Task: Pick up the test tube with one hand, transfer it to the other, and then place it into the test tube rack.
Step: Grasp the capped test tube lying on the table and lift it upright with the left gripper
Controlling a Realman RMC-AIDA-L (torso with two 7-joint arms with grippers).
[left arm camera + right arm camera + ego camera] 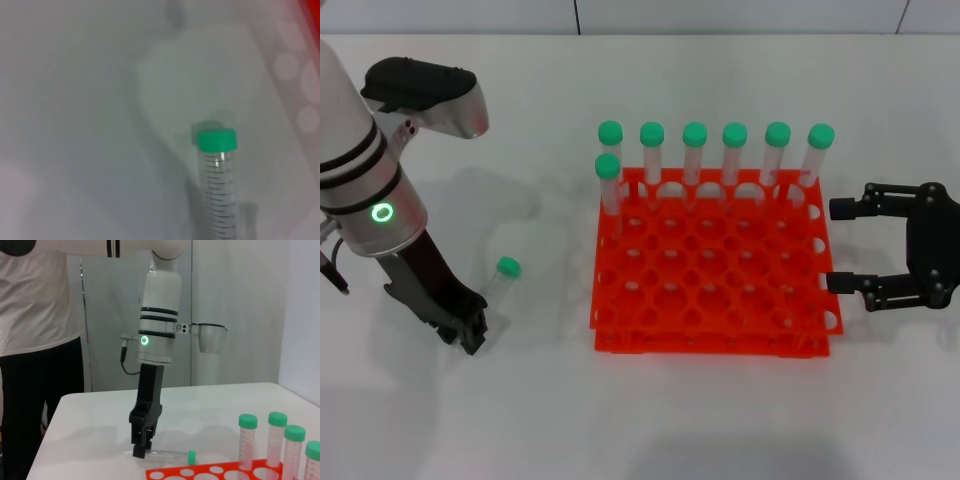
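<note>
Upright in the bright orange-red plastic rack [715,265] near the desk's middle stand seven green-capped clear tubes [735,158], six along its far row. Left of it, a slender clear plastic test tube with green cap [500,278] lies on the white desk [550,420], its base between the black left gripper's [473,338] fingers; whether they clench I cannot tell. The black right gripper [844,246] hovers released by the rack's right side.

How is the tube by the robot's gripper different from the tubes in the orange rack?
The test tube lies flat on the white table, while the seven other tubes stand upright. It sits outside the test tube rack, off to the robot's left; they are slotted in holes along the rack's far side. The left gripper is down at its bottom end; no gripper touches the racked ones. All are clear with green caps.
</note>
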